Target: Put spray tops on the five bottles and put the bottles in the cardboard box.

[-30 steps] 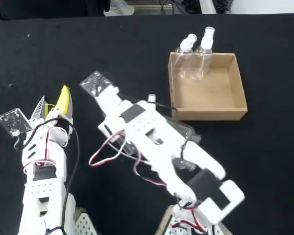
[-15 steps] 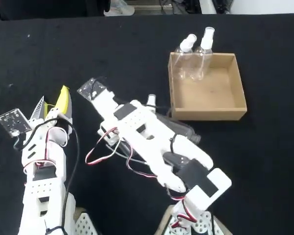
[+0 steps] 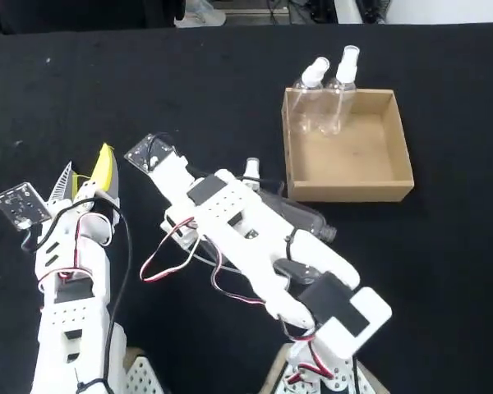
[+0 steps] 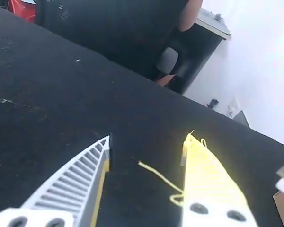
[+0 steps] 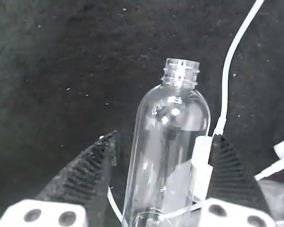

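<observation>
In the right wrist view a clear uncapped bottle (image 5: 168,137) lies on the black table between my right gripper's (image 5: 164,138) open black fingers (image 5: 87,172), with a gap on one side. A white spray top (image 5: 201,153) with its long tube lies against the bottle by the other finger. In the high view the right arm (image 3: 246,238) stretches over another lying bottle (image 3: 304,217) and a white spray top (image 3: 252,168). Two capped bottles (image 3: 316,90) lean in the cardboard box (image 3: 349,193). My left gripper (image 3: 88,164) (image 4: 149,139) hangs open and holds nothing at the left.
The cardboard box stands at the back right, with bare floor in its near half. Loose red and white wires (image 3: 168,254) hang off the right arm. A further clear bottle (image 5: 274,189) lies beside the right gripper. The black tabletop (image 3: 148,74) stretches far and left.
The right arm has shifted a little left and toward the near side, its wrist end drifting with it. The left arm has stayed put.
</observation>
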